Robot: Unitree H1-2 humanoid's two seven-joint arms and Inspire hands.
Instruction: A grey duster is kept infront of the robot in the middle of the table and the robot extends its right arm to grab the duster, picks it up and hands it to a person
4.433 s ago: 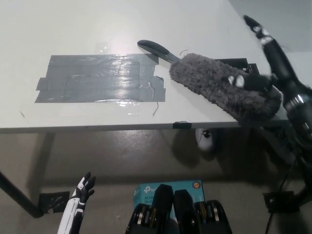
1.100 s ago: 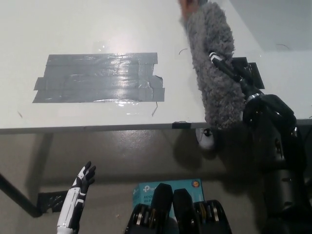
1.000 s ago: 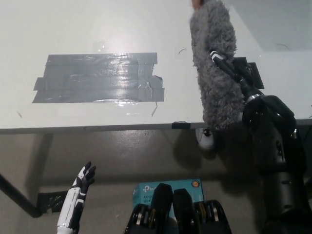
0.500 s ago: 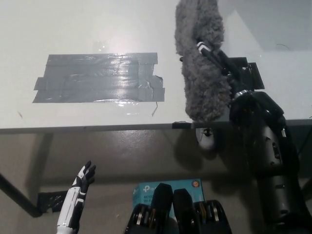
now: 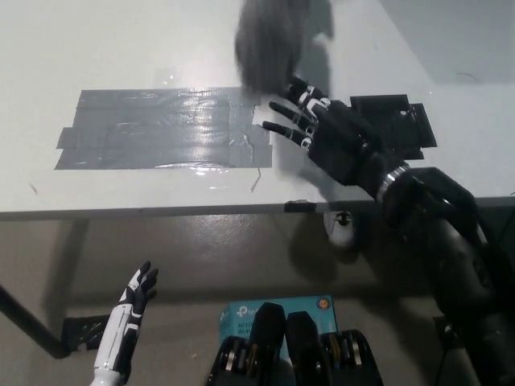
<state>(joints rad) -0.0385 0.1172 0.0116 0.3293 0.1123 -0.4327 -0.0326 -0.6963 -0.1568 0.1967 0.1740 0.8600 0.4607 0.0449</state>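
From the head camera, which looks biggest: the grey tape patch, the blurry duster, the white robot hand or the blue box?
1. Grey tape patch.
2. Duster, blurred and cut off by the frame edge, so unsure.
3. Blue box, partly hidden.
4. White robot hand.

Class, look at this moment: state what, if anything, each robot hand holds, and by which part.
Nothing. The black right hand is open, fingers spread, just below the blurred fluffy grey duster. The white left hand rests open, low beside the table.

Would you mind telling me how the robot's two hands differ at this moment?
The right hand is black and stretched over the table beside the grey tape patch; the left hand is white and hangs low, below the table edge. The right hand sits just under the blurred grey duster; the left is near nothing. Both are open, holding nothing.
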